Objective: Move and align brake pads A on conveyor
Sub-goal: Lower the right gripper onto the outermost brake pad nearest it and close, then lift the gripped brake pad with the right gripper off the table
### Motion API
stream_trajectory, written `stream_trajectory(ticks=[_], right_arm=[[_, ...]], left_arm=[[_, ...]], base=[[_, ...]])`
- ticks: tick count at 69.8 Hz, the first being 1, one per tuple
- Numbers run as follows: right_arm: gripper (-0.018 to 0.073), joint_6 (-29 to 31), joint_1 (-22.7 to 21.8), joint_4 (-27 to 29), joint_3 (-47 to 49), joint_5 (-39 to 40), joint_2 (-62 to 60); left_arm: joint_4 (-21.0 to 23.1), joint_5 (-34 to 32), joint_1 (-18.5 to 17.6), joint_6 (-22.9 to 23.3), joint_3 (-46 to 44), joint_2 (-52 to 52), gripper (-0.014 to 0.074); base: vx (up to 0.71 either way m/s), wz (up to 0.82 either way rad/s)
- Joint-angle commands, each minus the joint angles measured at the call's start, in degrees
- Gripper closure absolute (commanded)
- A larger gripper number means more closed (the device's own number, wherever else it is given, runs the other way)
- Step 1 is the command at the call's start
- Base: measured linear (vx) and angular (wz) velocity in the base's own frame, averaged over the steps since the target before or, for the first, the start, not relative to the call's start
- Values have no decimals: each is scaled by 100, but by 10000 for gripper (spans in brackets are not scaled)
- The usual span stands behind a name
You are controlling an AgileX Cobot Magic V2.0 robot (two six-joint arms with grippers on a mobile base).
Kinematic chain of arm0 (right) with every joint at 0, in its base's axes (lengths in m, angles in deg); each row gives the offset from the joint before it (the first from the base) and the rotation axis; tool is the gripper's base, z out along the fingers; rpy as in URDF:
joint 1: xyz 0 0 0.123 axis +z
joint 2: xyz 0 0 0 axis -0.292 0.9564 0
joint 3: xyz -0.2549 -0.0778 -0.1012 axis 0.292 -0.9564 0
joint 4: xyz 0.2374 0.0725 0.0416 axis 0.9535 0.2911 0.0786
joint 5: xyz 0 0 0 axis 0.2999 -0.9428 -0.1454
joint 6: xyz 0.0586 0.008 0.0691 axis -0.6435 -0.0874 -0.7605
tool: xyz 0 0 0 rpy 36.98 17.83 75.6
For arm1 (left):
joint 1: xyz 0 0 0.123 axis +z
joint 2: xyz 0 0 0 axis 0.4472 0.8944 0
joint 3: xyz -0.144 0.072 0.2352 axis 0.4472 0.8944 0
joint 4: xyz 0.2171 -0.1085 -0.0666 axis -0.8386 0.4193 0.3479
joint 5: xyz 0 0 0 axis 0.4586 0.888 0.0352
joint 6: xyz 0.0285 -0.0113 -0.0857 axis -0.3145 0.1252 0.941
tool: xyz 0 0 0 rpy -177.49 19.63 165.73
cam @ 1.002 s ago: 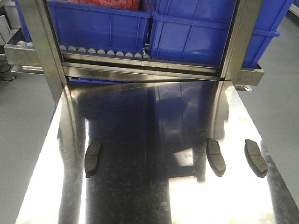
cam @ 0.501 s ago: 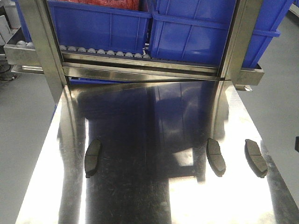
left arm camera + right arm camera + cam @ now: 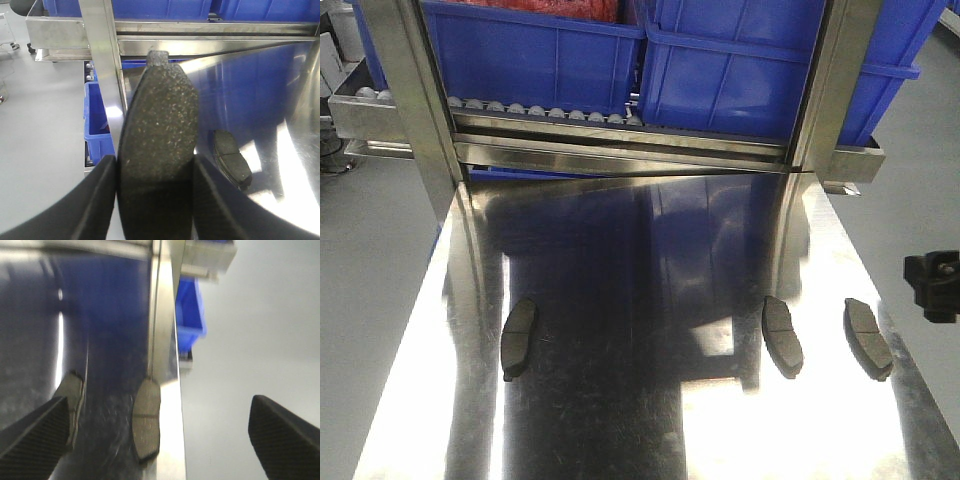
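Note:
Three brake pads A lie on the shiny steel tabletop [image 3: 640, 420]: one at the left [image 3: 518, 338], one right of centre [image 3: 783, 335], one by the right edge [image 3: 868, 338]. My left gripper [image 3: 154, 162] is shut on a fourth pad [image 3: 159, 125], which it holds upright above the table's left edge; the left table pad [image 3: 231, 159] lies just to its right. My right gripper [image 3: 159, 401] is wide open above the right-edge pad [image 3: 146, 420], with the centre-right pad [image 3: 72, 390] by its left finger. The conveyor is in view.
A steel roller rack [image 3: 620, 140] with blue bins [image 3: 530, 50] stands behind the table, on two steel posts [image 3: 415, 100]. A blue bin [image 3: 97, 125] sits low beside the table's left edge. Grey floor lies on both sides. The right arm's black end [image 3: 932, 283] shows at the right edge.
The black end of my right arm has come into the front view from the right edge, moving left toward the right-edge pad. The three pads on the table have not moved.

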Motion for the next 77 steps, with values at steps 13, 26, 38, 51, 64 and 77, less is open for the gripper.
stream_trajectory(ticks=[13, 26, 38, 51, 64, 77], right_arm=[[-119, 67, -36, 312, 1280, -1000, 1706], [-109, 72, -36, 478, 1780, -1177, 2879], [-94, 72, -36, 478, 1902, -1124, 3620], [-62, 118, -36, 478, 1902, -1130, 4073], [-19, 165, -36, 478, 1902, -1089, 4263], [13, 224, -36, 478, 1902, -1084, 4330]], left_arm=[[107, -542, -16, 45, -170, 11, 492], [107, -542, -16, 45, -170, 11, 492], [107, -542, -16, 45, -170, 11, 492], [107, -542, -16, 45, -170, 11, 492], [107, -542, -16, 45, -170, 11, 492], [107, -542, -16, 45, -170, 11, 492]], base=[[0, 0], [0, 0], [0, 0], [0, 0], [0, 0], [0, 0]])
